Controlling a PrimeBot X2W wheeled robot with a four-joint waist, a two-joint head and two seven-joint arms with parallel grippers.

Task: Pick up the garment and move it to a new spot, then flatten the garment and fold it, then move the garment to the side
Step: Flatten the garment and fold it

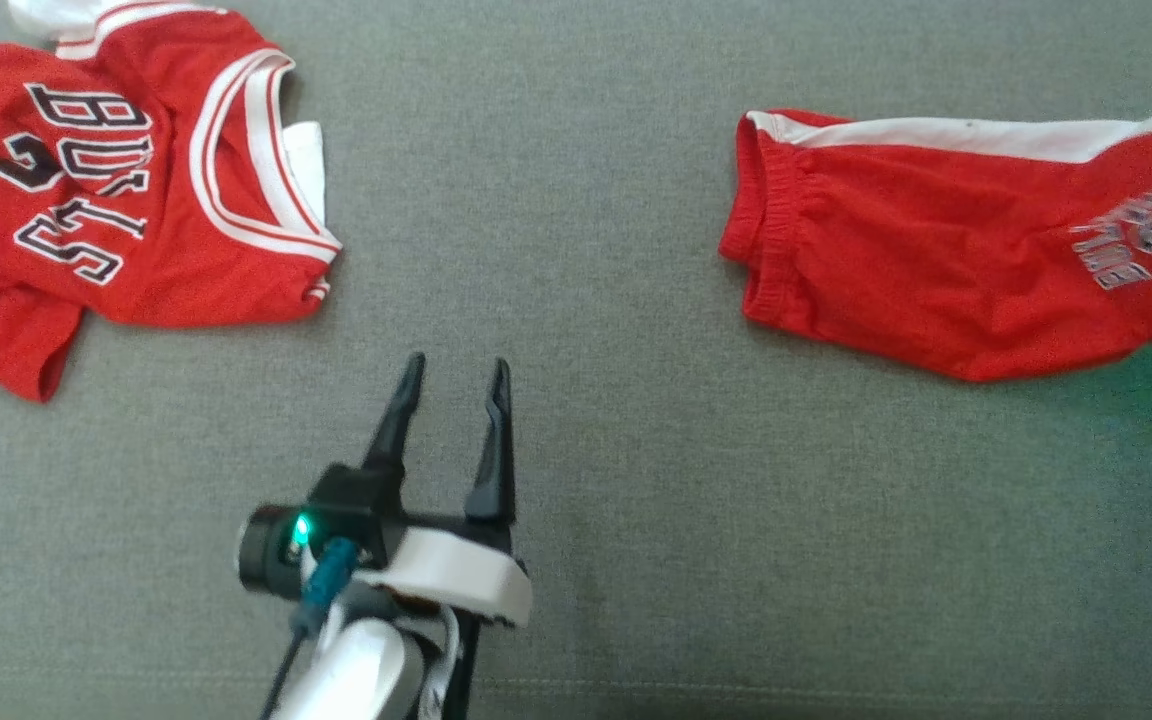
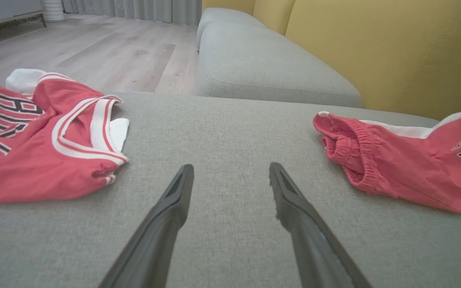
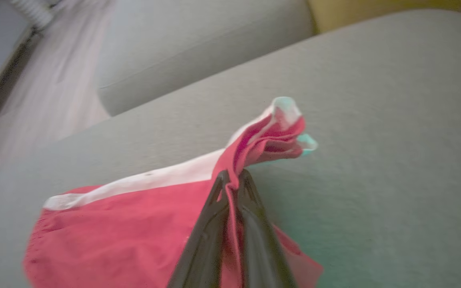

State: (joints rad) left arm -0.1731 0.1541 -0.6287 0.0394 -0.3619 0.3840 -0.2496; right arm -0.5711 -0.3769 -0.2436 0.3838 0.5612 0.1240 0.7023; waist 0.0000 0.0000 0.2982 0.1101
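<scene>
**Stage: grasp made, carry barely begun.** The right gripper (image 3: 233, 176) has its fingers pressed together on a pinch of the red shorts (image 1: 916, 280), at a bunched edge beside the white side stripe. Above the pinch the cloth stands up in a twisted tuft. Most of the shorts lies on the grey sofa cushion (image 1: 576, 520) at the robot's right, with the elastic waistband toward the middle. The left gripper (image 1: 458, 365) hangs over bare cushion between the two garments, fingers spread wide and holding nothing. A crumpled red jersey (image 1: 106, 200) with a white-trimmed collar lies at the robot's left, well apart from the shorts.

**Progress (judged).** The shorts appear to be the garment in hand. Since most of their cloth rests on the cushion, the move to a new spot is at most starting. Flattening, folding and setting aside all remain.

**Limits of view.** The shorts run off the right edge of the head view, so their far end is cut off. The right wrist view is blurred and tinged green. The fingers may hold more than one layer, but this cannot be told. The jersey is cropped at the left and top edges of the head view.
</scene>
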